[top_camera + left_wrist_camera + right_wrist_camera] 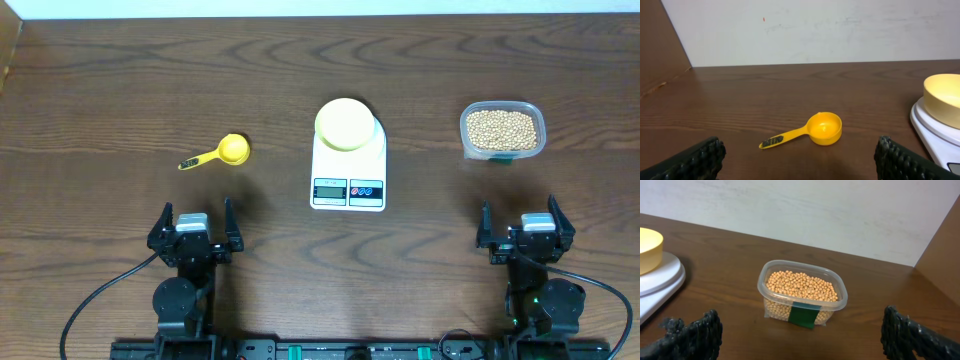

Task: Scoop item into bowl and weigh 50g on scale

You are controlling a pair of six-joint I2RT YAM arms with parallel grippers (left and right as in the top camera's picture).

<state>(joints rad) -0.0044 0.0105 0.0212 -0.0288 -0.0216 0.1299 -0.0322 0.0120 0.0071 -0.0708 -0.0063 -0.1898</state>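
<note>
The left gripper [196, 212] and right gripper [520, 212] both gape wide, holding nothing. The bowl [346, 124] sits on the scale [348, 166], the beans [502, 127] fill their tub [760, 284], the scoop [222, 152] lies alone

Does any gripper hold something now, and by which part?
Nothing is held. The left gripper and the right gripper are both open and empty; the yellow scoop lies untouched.

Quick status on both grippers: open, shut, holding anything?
Left gripper: open, jaws wide, holding nothing.
Right gripper: open, jaws wide, holding nothing.
</note>
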